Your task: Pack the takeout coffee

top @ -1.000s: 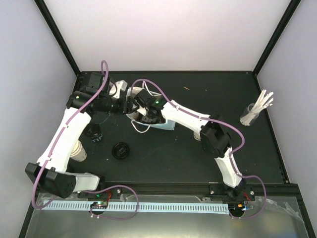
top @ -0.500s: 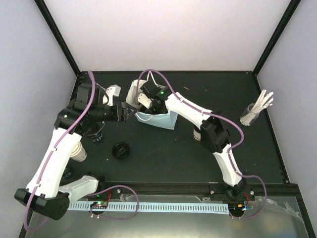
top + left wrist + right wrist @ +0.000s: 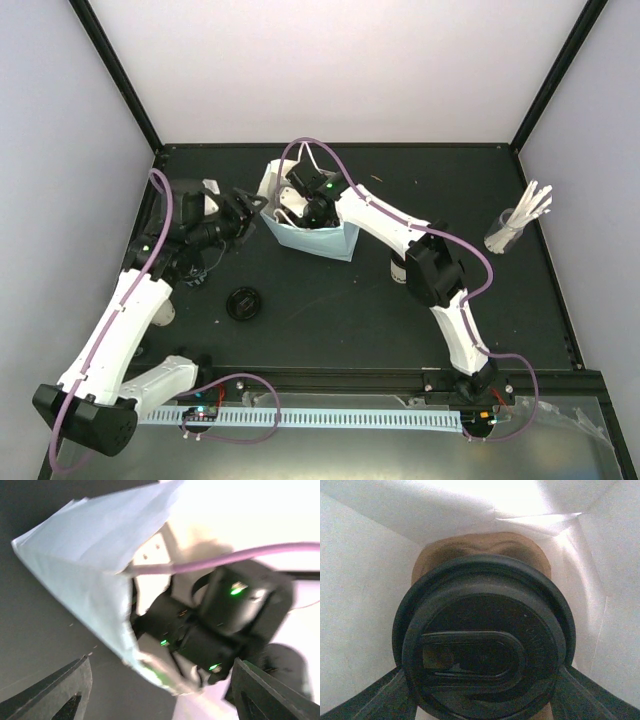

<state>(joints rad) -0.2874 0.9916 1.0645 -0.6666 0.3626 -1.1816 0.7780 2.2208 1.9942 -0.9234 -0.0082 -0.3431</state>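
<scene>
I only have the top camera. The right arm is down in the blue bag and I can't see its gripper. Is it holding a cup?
Observer: Yes. In the right wrist view, the right gripper is closed on a lidded cup, with one finger on each side.
Operator: What's under it?
Observer: Brown pulp of the carrier shows just past the lid, between the white inner walls of the bag.
Operator: And the left gripper?
Observer: In the left wrist view, the left gripper is open with nothing between its fingers, facing the bag's outer side.
</scene>
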